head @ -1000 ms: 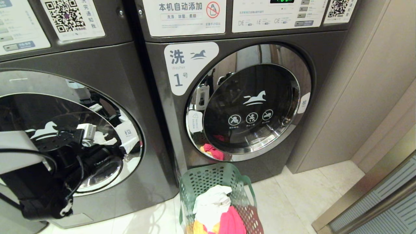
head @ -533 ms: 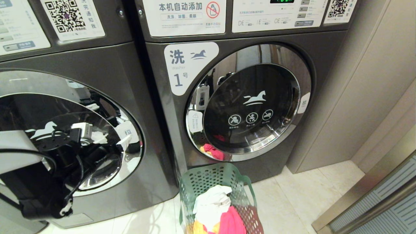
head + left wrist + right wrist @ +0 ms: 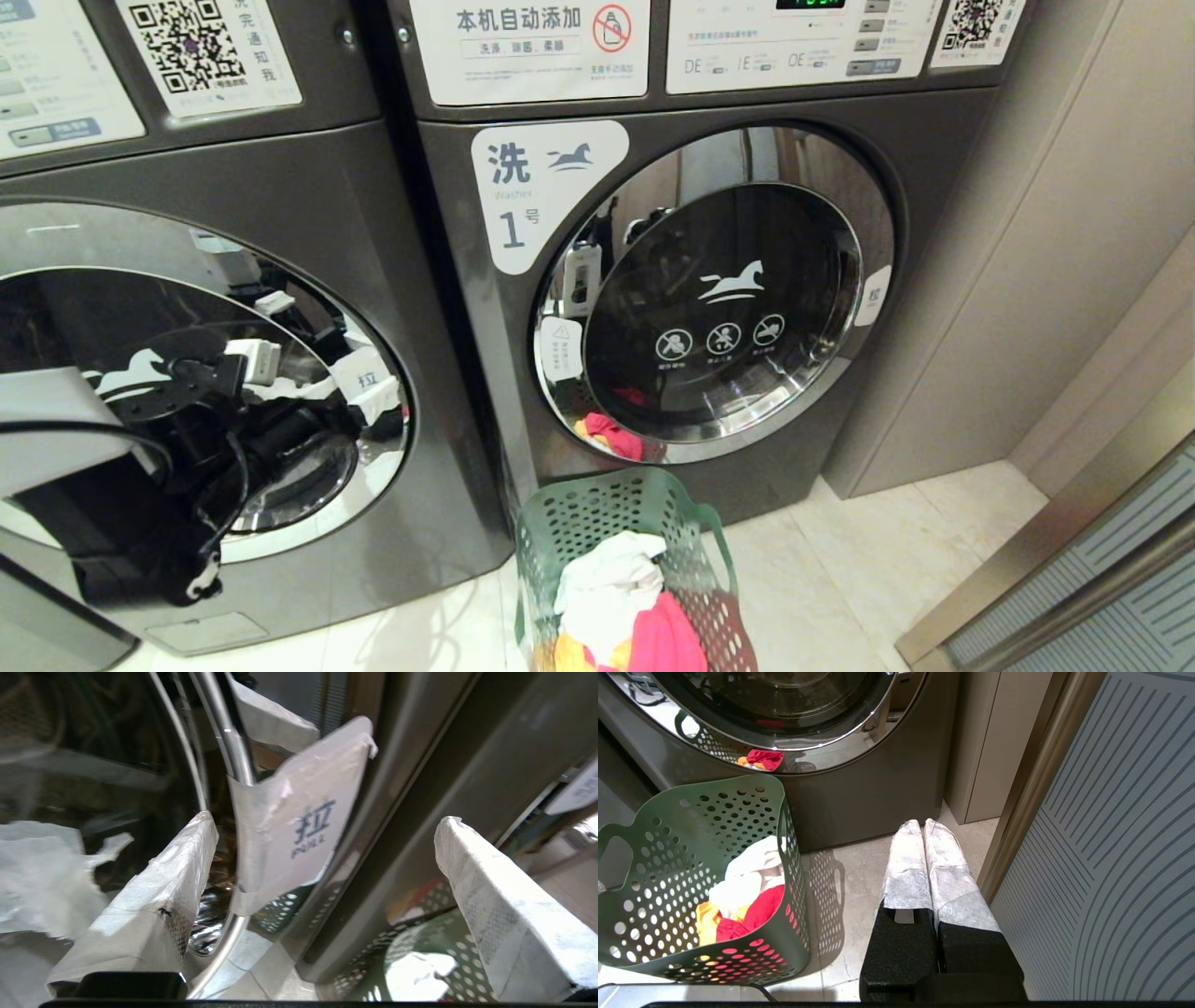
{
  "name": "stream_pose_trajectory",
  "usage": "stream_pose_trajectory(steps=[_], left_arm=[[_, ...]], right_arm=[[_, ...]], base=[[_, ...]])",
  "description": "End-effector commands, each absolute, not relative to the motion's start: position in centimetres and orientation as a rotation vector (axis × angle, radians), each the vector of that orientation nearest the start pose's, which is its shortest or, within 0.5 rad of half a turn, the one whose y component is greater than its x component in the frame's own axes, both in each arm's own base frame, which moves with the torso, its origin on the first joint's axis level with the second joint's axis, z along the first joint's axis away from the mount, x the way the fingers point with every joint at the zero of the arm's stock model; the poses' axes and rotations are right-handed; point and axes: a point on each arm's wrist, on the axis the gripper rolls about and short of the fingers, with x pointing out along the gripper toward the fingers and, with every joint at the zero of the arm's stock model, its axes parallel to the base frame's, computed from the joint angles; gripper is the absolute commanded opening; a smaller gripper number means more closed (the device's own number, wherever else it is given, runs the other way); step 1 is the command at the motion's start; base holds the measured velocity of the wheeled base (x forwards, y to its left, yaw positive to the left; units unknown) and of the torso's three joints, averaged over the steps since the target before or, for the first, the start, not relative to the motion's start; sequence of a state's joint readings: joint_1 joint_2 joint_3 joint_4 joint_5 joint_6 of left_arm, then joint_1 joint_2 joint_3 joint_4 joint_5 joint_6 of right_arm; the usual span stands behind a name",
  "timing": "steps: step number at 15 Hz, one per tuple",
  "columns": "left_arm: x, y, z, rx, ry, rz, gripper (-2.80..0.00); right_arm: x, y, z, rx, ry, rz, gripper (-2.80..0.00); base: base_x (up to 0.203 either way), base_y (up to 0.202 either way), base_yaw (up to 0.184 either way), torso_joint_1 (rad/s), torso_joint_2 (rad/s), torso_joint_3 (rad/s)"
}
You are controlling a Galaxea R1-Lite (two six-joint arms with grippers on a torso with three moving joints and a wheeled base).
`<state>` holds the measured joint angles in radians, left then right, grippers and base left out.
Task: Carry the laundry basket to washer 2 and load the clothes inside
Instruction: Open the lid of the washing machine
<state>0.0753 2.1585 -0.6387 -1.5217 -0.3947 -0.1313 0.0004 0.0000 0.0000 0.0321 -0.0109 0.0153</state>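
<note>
The left gripper [image 3: 327,868], fingers spread wide and holding nothing, straddles the white "PULL" tab [image 3: 299,816] on the chrome-rimmed round door [image 3: 201,373] of the dark grey washer on the left. Beyond it, on the floor, stands the dark green perforated plastic laundry basket [image 3: 597,513] holding white, yellow and pinkish-red clothes [image 3: 621,607]. The right gripper [image 3: 924,830] hangs clenched, empty, beside that basket.

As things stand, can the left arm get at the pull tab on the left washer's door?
Probably yes. The left gripper is open, its fingers flanking the pull tab on the door's chrome rim, with nothing between them.
</note>
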Motion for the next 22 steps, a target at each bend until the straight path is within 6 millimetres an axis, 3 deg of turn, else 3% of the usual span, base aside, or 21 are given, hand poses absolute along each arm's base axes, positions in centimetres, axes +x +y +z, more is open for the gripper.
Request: stream_pose_trajectory(steps=[1, 6, 10, 13, 19, 22], left_arm=[[35.1, 1.8, 7.8, -0.133, 0.020, -0.335, 0.00], [35.5, 2.2, 6.6, -0.142, 0.051, -0.407, 0.00], [37.1, 2.7, 6.1, -0.180, 0.039, -0.409, 0.00], [38.0, 4.1, 5.6, -0.210, 0.038, -0.467, 0.00], [37.6, 6.8, 5.0, -0.210, 0.059, -0.539, 0.00], [37.3, 7.0, 4.7, -0.132, 0.046, -0.538, 0.00]], right_arm=[[-2.2, 0.0, 7.0, 0.015, 0.041, -0.010, -2.80], [-2.2, 0.0, 7.0, 0.015, 0.041, -0.011, -2.80], [-2.2, 0.0, 7.0, 0.015, 0.041, -0.010, -2.80], [-2.2, 0.0, 7.0, 0.015, 0.041, -0.010, -2.80], [-2.2, 0.0, 7.0, 0.015, 0.041, -0.011, -2.80], [-2.2, 0.0, 7.0, 0.015, 0.041, -0.010, -2.80]], base=[[0.000, 0.000, 0.000, 0.000, 0.00, 0.000], [0.000, 0.000, 0.000, 0.000, 0.00, 0.000], [0.000, 0.000, 0.000, 0.000, 0.00, 0.000], [0.000, 0.000, 0.000, 0.000, 0.00, 0.000], [0.000, 0.000, 0.000, 0.000, 0.00, 0.000], [0.000, 0.000, 0.000, 0.000, 0.00, 0.000]])
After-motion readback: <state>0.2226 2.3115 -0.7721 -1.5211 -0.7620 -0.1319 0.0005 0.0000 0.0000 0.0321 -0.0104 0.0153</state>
